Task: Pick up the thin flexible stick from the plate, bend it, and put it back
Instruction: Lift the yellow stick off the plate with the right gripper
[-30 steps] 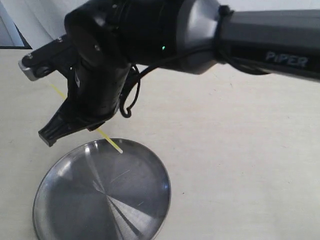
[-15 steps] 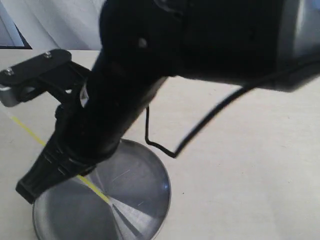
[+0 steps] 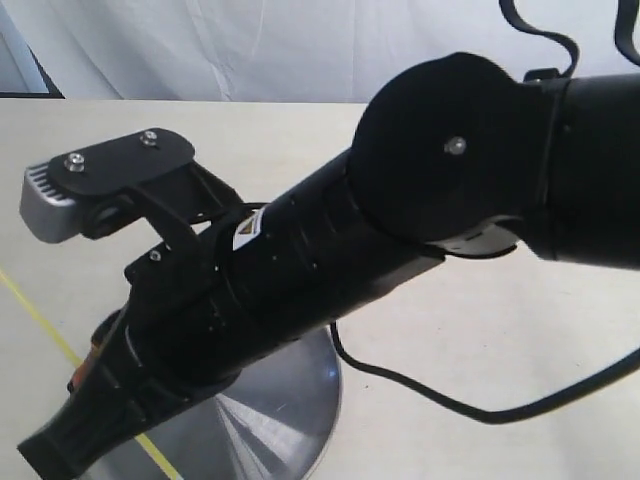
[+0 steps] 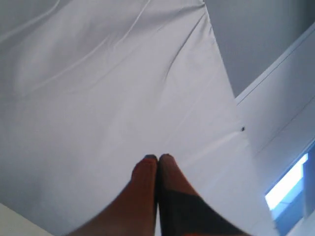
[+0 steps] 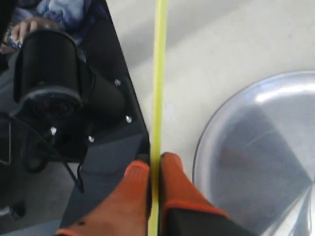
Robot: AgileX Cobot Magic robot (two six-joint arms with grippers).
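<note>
My right gripper (image 5: 155, 164) is shut on the thin flexible stick (image 5: 158, 73), a yellow-green strand that runs straight out past the orange fingertips (image 5: 172, 164). The plate (image 5: 256, 162), shiny silver, lies just beside the gripper on the table. In the exterior view the right arm (image 3: 300, 270) reaches across to the lower left and covers most of the plate (image 3: 295, 420). The stick (image 3: 40, 322) shows on both sides of the gripper, held above the table. My left gripper (image 4: 157, 158) is shut on nothing and points up at white cloth.
A cream table (image 3: 480, 330) carries the plate. A black arm base with cables (image 5: 49, 93) stands past the table edge near the stick's far end. White curtain (image 3: 300, 50) hangs at the back. A black cable (image 3: 450, 405) loops under the right arm.
The right arm has swung up and to the left with the stick, now hiding more of the plate. The stick has shifted left and higher with it.
</note>
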